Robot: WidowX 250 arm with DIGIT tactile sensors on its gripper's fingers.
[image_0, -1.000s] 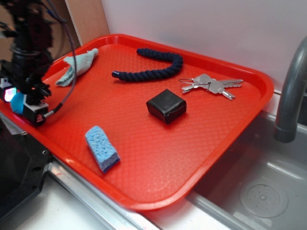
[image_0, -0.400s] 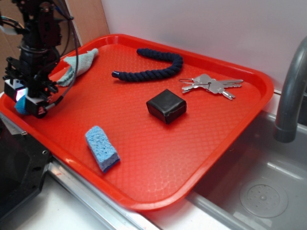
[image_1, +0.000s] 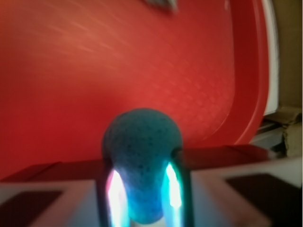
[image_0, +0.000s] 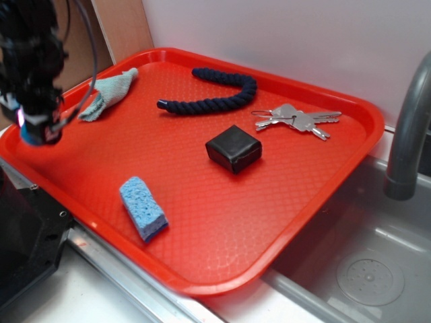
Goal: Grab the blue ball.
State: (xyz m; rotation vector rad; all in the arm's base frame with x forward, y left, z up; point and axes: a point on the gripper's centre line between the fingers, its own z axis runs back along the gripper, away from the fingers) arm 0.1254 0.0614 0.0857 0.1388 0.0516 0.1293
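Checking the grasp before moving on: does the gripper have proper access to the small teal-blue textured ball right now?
Yes, apparently: the gripper is already shut on the small teal-blue textured ball, which sits squeezed between its fingers above the red plastic tray, nothing blocking.

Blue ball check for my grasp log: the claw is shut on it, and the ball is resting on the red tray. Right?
Not quite. The claw is shut on the blue ball, but the wrist view shows it lifted clear of the red tray, not resting there.

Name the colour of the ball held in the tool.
Teal-blue, with a speckled texture; the blue ball shows best in the wrist view, squeezed by the tool.
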